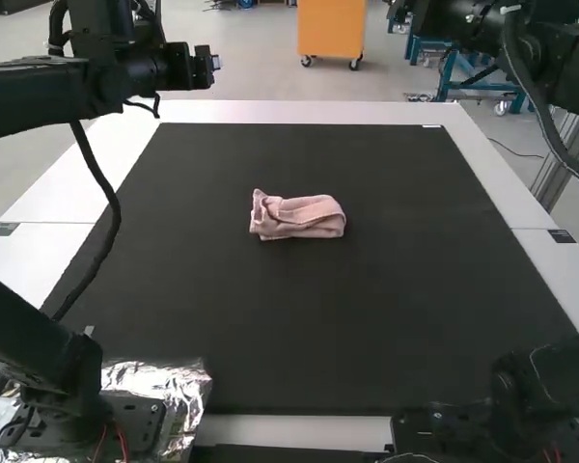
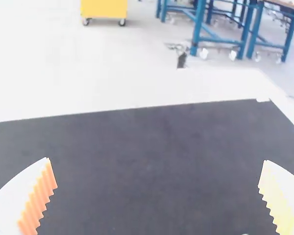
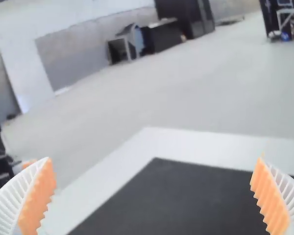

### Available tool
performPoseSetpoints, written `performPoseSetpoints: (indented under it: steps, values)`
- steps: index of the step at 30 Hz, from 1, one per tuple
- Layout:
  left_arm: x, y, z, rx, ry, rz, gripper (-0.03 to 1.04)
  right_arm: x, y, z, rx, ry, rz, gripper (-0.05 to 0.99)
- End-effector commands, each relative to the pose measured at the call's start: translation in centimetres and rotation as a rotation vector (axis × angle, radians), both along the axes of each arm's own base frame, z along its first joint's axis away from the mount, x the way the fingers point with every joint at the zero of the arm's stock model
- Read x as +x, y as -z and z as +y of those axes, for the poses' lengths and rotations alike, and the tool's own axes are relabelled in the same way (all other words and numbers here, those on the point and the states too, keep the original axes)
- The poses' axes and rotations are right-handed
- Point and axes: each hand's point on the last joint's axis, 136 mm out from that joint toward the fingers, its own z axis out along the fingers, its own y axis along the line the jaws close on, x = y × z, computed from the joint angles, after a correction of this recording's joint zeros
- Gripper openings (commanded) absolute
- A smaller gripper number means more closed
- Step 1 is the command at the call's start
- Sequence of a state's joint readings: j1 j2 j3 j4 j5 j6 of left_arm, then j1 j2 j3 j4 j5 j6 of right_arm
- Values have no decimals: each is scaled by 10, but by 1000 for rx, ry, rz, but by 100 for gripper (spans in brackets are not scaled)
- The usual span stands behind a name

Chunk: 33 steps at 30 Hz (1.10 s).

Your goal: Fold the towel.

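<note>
High view: towel (image 1: 299, 217) on mat (image 1: 289, 318), apart from open left gripper (image 2: 157, 160), open right gripper (image 3: 155, 158).

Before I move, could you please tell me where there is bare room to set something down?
The mat is bare right of the towel up to the white border, and between towel and near edge. Crowded: near left, foil and the left arm's base; near right, the right arm's base.

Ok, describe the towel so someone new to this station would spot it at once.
On the table, look at the big black mat between the two arms. Beyond its middle, toward the far edge, lies a small pink towel, folded or bunched into a compact, roughly oblong bundle. Its soft pink cloth sets it apart from the flat, dark mat around it.
</note>
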<state>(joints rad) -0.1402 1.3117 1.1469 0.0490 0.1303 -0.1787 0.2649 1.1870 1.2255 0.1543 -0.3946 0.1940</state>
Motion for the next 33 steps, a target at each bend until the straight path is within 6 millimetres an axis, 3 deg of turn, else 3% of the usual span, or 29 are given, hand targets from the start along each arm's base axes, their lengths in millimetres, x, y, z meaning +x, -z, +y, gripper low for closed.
performPoseSetpoints:
  steps: [1, 6, 11, 18, 21, 22, 25, 28, 33]
  values:
    - [-33, -41, 15, 14, -40, -117, 97, -52, -24, -34, 96, 50, -59, 91]
    - [-89, -78, 42, 9, -95, -245, 97, -135, -43, -72, 154, 98, -193, 91]
    - [-175, -118, 58, -6, -132, -432, 97, -214, -38, -85, 181, 113, -310, 91]
    - [-301, -121, 72, -14, -203, -698, 97, -314, -29, -90, 218, 101, -476, 91]
    - [-352, -115, 77, -15, -255, -824, 97, -315, -12, -93, 122, 164, -368, 91]
    - [-335, -101, 79, -5, -268, -729, 97, -316, -8, -98, 73, 212, -372, 91]
    - [-328, -81, 86, 11, -316, -612, 97, -302, 0, -110, 6, 306, -382, 91]
    - [-307, -67, 87, 48, -320, -628, 97, -256, 34, -118, -172, 412, -389, 91]
    - [-249, 5, 70, 134, -179, -603, 97, -179, 105, -137, -120, 523, -291, 91]
